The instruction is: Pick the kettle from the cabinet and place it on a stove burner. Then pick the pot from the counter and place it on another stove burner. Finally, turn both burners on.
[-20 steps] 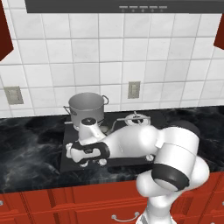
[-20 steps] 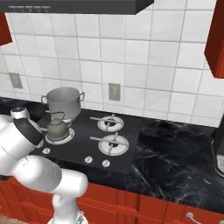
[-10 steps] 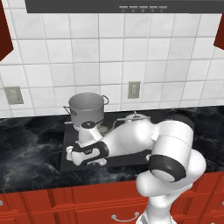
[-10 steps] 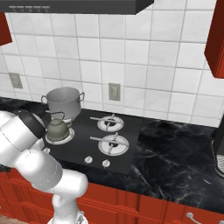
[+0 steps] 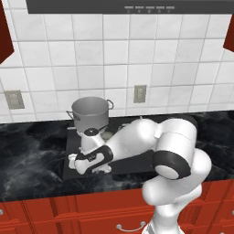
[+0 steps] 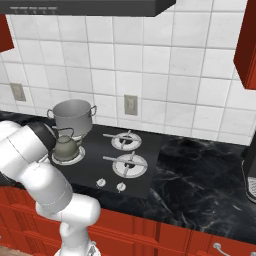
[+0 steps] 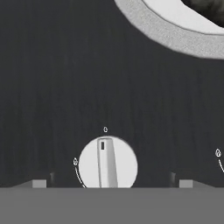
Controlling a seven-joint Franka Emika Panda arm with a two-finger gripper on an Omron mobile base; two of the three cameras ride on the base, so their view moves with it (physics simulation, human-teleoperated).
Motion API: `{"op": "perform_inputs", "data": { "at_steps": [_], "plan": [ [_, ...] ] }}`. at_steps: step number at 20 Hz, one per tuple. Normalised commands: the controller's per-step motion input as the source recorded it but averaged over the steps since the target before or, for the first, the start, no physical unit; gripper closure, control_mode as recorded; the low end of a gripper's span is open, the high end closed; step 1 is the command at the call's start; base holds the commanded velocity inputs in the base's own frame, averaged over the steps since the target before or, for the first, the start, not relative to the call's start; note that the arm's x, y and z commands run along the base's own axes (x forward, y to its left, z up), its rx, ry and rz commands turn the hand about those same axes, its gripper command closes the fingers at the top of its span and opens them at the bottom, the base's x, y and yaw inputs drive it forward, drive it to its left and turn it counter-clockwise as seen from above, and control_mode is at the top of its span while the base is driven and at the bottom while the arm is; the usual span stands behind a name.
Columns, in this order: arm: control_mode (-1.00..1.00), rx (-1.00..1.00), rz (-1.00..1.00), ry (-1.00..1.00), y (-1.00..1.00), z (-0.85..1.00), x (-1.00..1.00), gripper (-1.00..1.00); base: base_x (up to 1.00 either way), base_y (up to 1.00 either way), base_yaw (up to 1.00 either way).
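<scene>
Gripper (image 7: 109, 183) jaws wide apart, holding nothing, straddling a white knob (image 7: 108, 162) (pointer up). Kettle (image 6: 65, 146) on front-left burner, pot (image 6: 73, 116) on the burner behind it.

You can count 1 pot (image 6: 73, 114) and 1 kettle (image 6: 65, 146), each sitting on a burner. 2 more burners (image 6: 125, 140) stand bare, making 4 on 1 cooktop (image 6: 145, 176). 2 white knobs (image 6: 100, 183) show at its front right, 2 outlets on the wall behind.
</scene>
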Motion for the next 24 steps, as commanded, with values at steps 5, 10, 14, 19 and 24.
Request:
{"op": "perform_inputs", "data": {
  "at_steps": [5, 10, 14, 19, 24],
  "plan": [
    [-1.0, 0.0, 0.0, 0.0, 0.2, -0.13, 0.09, 1.0, 0.0, 0.0, 0.0],
    [-1.0, 0.0, 0.0, 0.01, 0.03, -0.07, 0.0, 1.0, 0.0, 0.0, 0.0],
    [-1.0, 0.0, 0.04, -0.04, 0.0, -0.05, 0.0, 1.0, 0.0, 0.0, 0.0],
    [-1.0, 0.0, 0.13, -0.06, 0.0, -0.18, -0.01, 1.0, 0.0, 0.0, 0.0],
    [-1.0, 0.0, 0.19, -0.01, 0.01, -0.21, 0.0, 1.0, 0.0, 0.0, 0.0]
  ]
}}
